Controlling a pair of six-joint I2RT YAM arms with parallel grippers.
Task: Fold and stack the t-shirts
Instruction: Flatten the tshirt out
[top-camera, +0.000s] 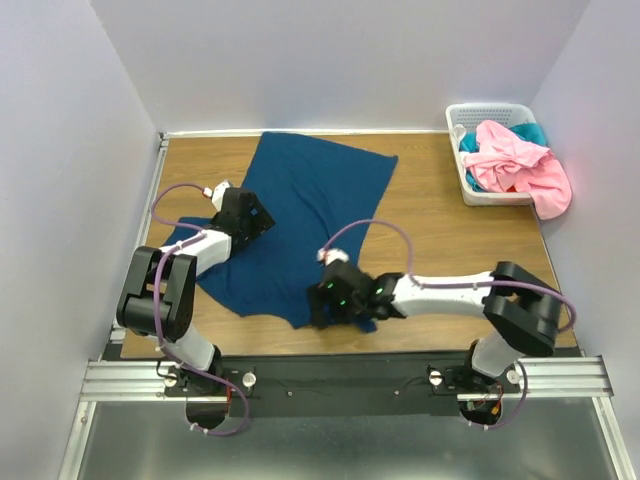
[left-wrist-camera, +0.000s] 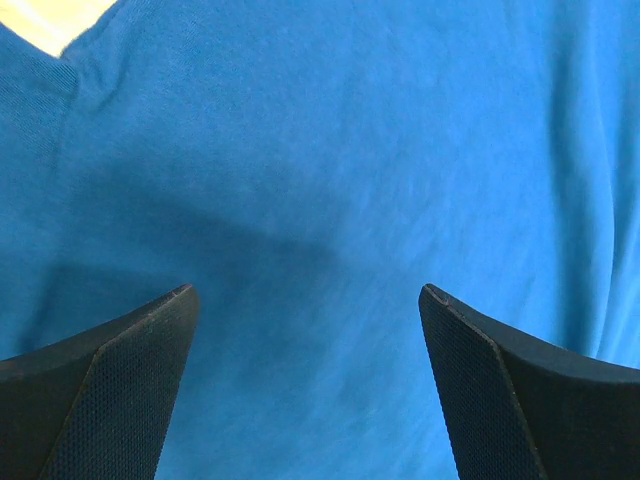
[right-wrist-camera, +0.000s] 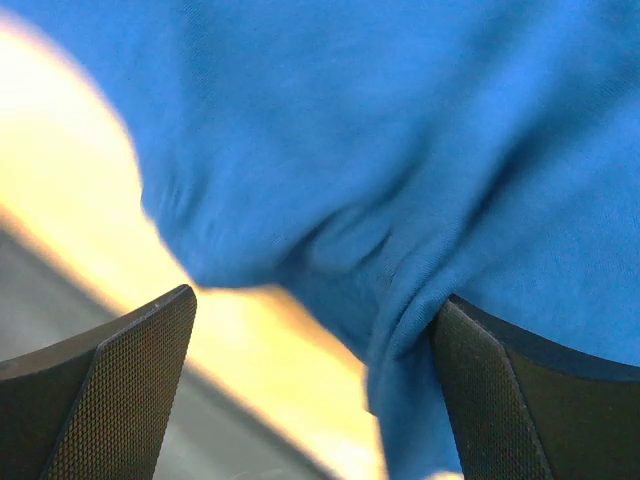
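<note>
**Both claws spread wide and low over the navy tee, set to start a fold**

The large dark navy-teal cloth t-shirt (top-camera: 310, 190) lies opened out on the brown wooden bench (top-camera: 440, 240), probably so its edges can be lifted and folded; no fold shows yet. The left claw (left-wrist-camera: 305, 290) hangs just above smooth fabric near the shirt's left side, jaws apart and gripping nothing. Its arm is bent at the elbow and reaches forward. The right claw (right-wrist-camera: 315, 295), jaws also apart, straddles the rumpled near hem. Cloth touches its right finger, and bare bench lies under its left one. That view is blurred. Its arm stretches sideways along the near edge, wrist low. Well beyond and to the right of it, the white slatted plastic basket (top-camera: 490, 108) holds the pink tee (top-camera: 520, 165) and the brighter teal tee (top-camera: 535, 130), which I judge are waiting their turn.
</note>
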